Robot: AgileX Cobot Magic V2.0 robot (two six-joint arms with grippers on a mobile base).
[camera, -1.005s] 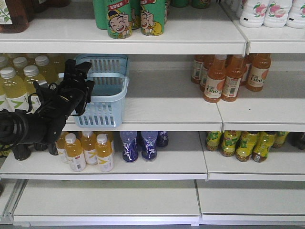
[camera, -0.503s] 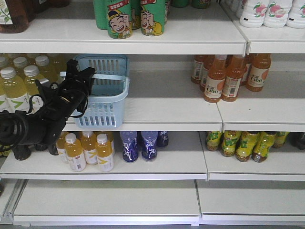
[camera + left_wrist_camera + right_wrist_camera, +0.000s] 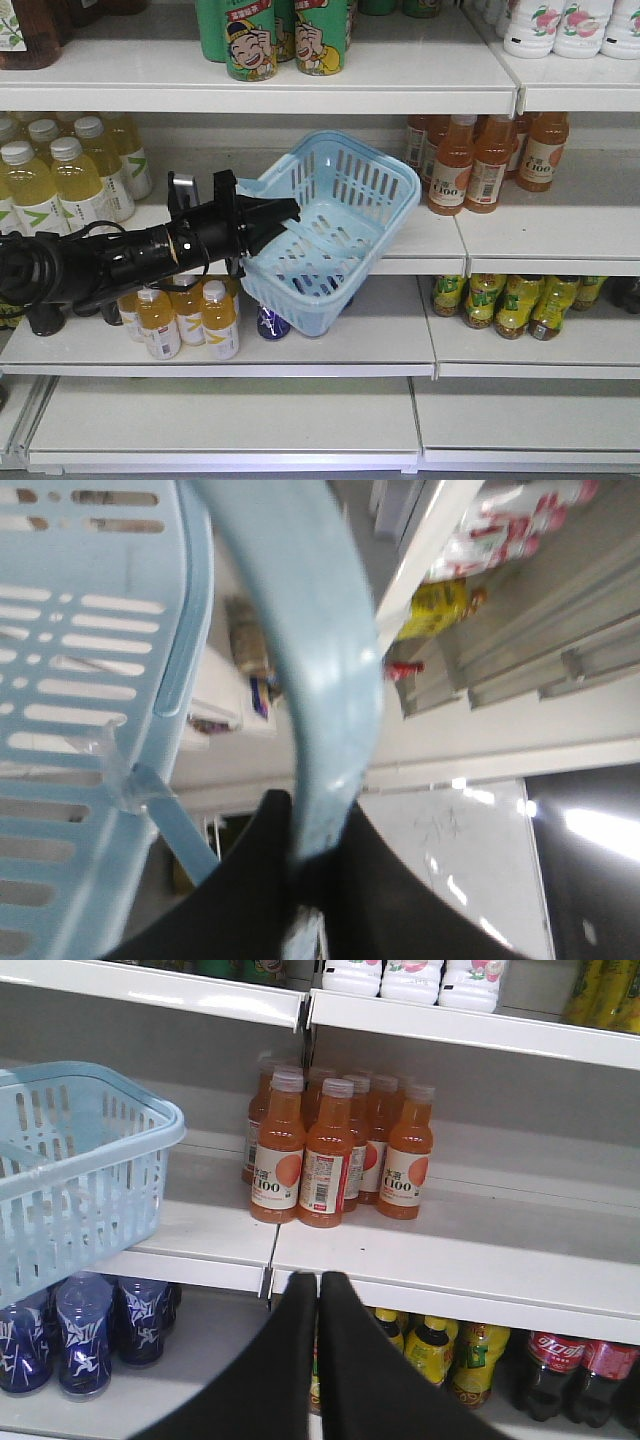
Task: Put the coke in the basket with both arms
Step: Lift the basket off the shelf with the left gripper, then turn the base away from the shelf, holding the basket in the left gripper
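Coke is showing in the right wrist view, below and to the right of the right gripper. Left gripper is clamping the handle of the basket, which is tilting off the shelf edge at its three o'clock. Right gripper is pointing shelfward, pinched together, empty.

The orange juice bottles on the shelf straight beyond the right pincer have labels reading "C100". Dark bottles below and to its right bear what looks like Coca-Cola script.
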